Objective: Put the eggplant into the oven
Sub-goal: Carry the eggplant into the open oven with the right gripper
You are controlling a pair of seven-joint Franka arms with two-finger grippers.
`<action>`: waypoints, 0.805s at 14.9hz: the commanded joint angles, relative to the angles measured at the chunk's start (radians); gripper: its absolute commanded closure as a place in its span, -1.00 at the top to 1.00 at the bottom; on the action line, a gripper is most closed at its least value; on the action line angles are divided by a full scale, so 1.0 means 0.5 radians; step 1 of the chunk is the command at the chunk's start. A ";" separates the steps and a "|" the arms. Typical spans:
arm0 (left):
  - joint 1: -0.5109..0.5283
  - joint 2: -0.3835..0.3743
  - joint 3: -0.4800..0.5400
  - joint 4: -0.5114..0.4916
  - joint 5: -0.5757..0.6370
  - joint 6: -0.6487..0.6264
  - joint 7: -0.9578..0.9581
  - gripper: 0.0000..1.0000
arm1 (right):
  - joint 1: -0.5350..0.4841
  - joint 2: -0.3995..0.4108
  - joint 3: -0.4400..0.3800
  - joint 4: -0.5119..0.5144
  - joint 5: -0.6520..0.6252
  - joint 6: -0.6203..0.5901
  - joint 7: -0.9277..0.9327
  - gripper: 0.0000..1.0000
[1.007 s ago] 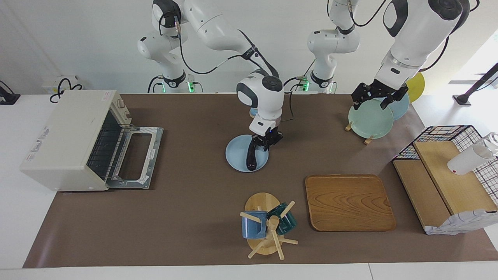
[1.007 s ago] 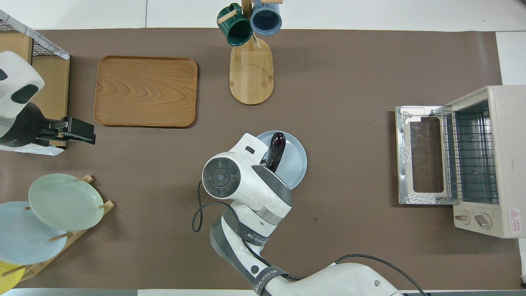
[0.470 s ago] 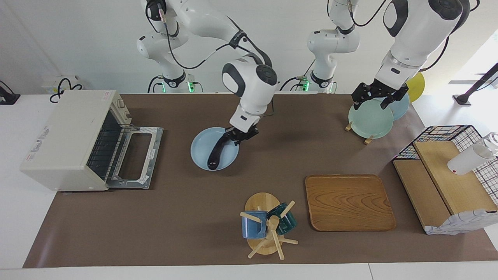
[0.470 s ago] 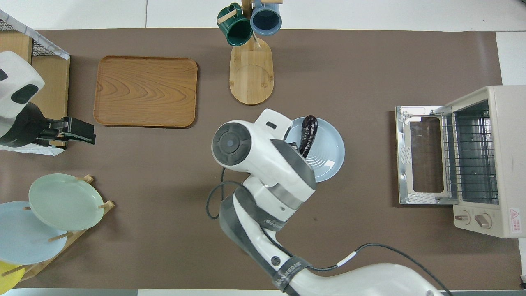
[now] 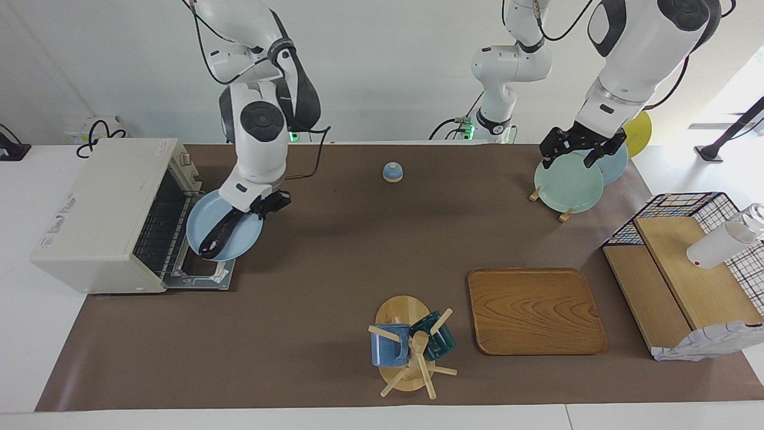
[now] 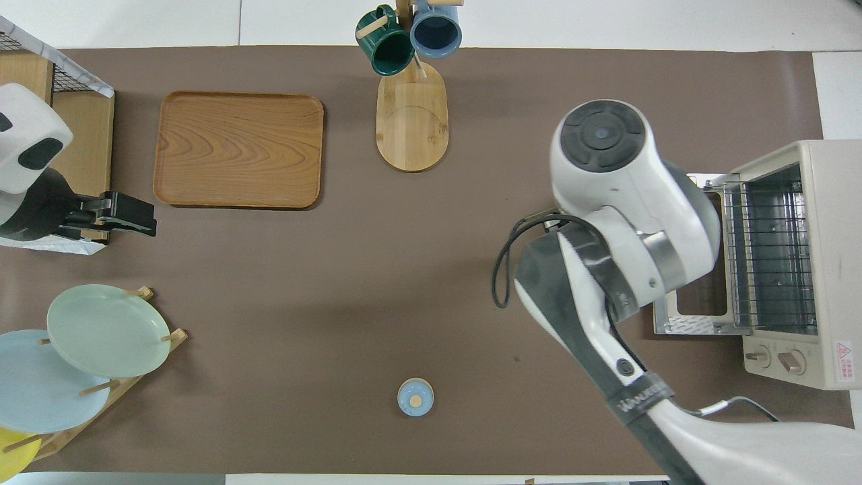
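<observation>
The dark eggplant (image 5: 216, 236) lies on a light blue plate (image 5: 210, 216). My right gripper (image 5: 270, 203) is shut on that plate's rim and holds it tilted in the air over the oven's open door (image 5: 197, 278). The cream-white oven (image 5: 101, 215) stands at the right arm's end of the table, its wire rack (image 6: 768, 259) showing. In the overhead view the right arm covers the plate and the eggplant. My left gripper (image 5: 579, 150) hangs open and waits over the table beside the plate rack.
A small blue round knob-like thing (image 5: 392, 172) sits on the table near the robots. A mug tree (image 5: 412, 346) and a wooden tray (image 5: 534, 310) lie farther out. A pale green plate (image 5: 567, 182) leans in the rack, with a wire-and-wood shelf (image 5: 686, 263) beside it.
My right arm has carried the blue plate with the eggplant from the table's middle to over the oven's open door, uncovering the small blue round thing. The left arm has not moved.
</observation>
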 commanded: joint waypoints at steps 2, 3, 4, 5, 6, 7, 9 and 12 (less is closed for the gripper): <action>0.021 -0.028 -0.009 -0.018 0.015 0.012 -0.003 1.00 | -0.262 -0.107 0.028 -0.179 -0.103 0.040 -0.208 -1.00; 0.021 -0.028 -0.009 -0.015 0.015 0.012 -0.003 1.00 | -0.323 -0.107 0.028 -0.191 -0.103 0.058 -0.246 -1.00; 0.021 -0.028 -0.009 -0.015 0.015 0.012 -0.003 1.00 | -0.360 -0.110 0.028 -0.207 -0.115 0.068 -0.258 -1.00; 0.021 -0.028 -0.009 -0.018 0.015 0.012 -0.003 1.00 | -0.382 -0.119 0.028 -0.216 -0.143 0.080 -0.267 -1.00; 0.021 -0.028 -0.009 -0.018 0.015 0.012 -0.003 1.00 | -0.416 -0.134 0.028 -0.222 -0.161 0.092 -0.304 -1.00; 0.021 -0.028 -0.009 -0.018 0.015 0.012 -0.003 1.00 | -0.458 -0.135 0.031 -0.228 -0.164 0.101 -0.392 -1.00; 0.021 -0.028 -0.009 -0.018 0.015 0.015 -0.003 1.00 | -0.562 -0.135 0.031 -0.262 -0.164 0.193 -0.521 -1.00; 0.021 -0.028 -0.009 -0.018 0.015 0.012 -0.003 1.00 | -0.627 -0.187 0.031 -0.467 -0.161 0.441 -0.559 -1.00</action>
